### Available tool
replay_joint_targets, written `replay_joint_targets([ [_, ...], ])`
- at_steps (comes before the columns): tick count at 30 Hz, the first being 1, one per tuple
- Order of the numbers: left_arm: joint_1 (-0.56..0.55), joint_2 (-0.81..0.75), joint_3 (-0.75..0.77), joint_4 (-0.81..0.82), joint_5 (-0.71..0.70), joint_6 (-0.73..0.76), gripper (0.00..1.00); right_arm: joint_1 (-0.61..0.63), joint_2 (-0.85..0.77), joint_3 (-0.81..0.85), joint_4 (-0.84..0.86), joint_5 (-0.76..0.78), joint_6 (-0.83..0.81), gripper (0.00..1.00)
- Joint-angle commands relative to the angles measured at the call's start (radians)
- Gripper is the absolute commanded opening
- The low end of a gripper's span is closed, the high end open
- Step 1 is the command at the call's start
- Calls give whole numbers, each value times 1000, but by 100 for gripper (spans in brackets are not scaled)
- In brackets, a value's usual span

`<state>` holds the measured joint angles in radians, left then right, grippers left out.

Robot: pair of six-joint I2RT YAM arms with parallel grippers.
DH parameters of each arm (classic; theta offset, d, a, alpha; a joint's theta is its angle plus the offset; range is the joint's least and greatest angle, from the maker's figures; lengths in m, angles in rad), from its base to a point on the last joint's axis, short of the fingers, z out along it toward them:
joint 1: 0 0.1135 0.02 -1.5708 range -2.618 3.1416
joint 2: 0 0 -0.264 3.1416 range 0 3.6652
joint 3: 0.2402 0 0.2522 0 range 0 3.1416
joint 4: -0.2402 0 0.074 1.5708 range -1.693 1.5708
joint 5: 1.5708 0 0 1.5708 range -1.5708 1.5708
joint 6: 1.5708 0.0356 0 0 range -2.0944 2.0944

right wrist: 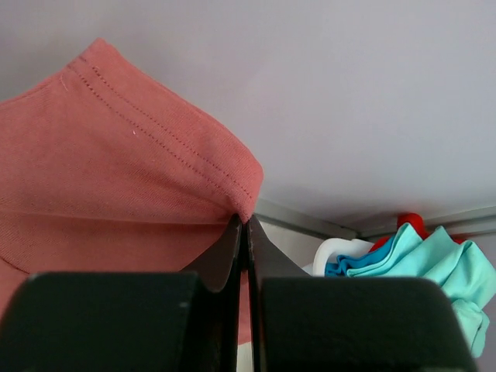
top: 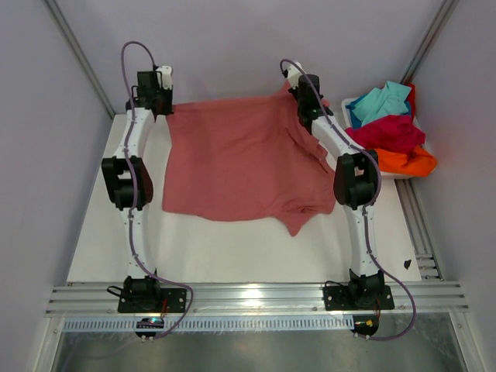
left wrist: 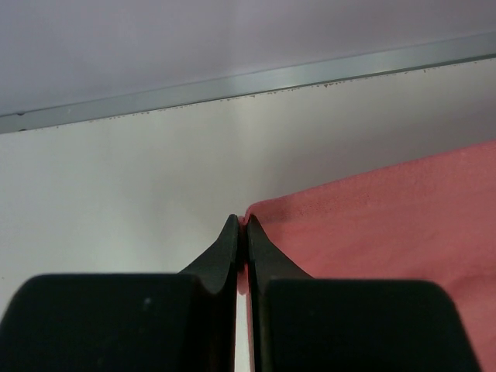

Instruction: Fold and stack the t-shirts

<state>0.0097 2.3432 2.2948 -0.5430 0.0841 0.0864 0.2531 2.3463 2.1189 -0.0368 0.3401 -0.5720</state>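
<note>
L gripper (left wrist: 241,221) pinched on pink tee (left wrist: 387,225) corner, white table (left wrist: 116,201)

Both arms reach far forward, elbows bent; the left claw (left wrist: 240,223) and right claw (right wrist: 242,223) each clamp an edge of the pink t-shirt (top: 232,163).

This is a robotics lab test cell rather than a home or shop. A left arm (top: 124,180) and a right arm (top: 355,180) are bolted to an aluminium rail (top: 256,296) along the near edge of a bare white desk (top: 232,248), with cables (top: 133,232) looped along them. Plain pale walls (top: 232,39) enclose the desk at the back and both sides, framed by metal struts (top: 77,54). The only household things are a pink tee (top: 232,163) spread on the desk and crumpled tees (top: 391,133) in a white tub (top: 353,103) at its far right corner.
</note>
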Motion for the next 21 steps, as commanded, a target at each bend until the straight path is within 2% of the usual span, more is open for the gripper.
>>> replay_joint_targets([
  [1, 1, 27, -17, 64, -72, 12, 0, -11, 45, 42, 202, 171, -118, 3],
  [9, 1, 77, -32, 71, -76, -42, 0, -11, 142, 42, 414, 237, -250, 3],
  [11, 1, 79, -44, 92, -113, -40, 0, -11, 168, 56, 466, 234, -269, 3],
  [15, -30, 93, -63, 140, -173, -31, 0, -11, 208, 133, 479, 235, -232, 3],
  [21, -50, 97, -67, 227, -256, -16, 0, -11, 168, 116, 535, 209, -106, 3],
])
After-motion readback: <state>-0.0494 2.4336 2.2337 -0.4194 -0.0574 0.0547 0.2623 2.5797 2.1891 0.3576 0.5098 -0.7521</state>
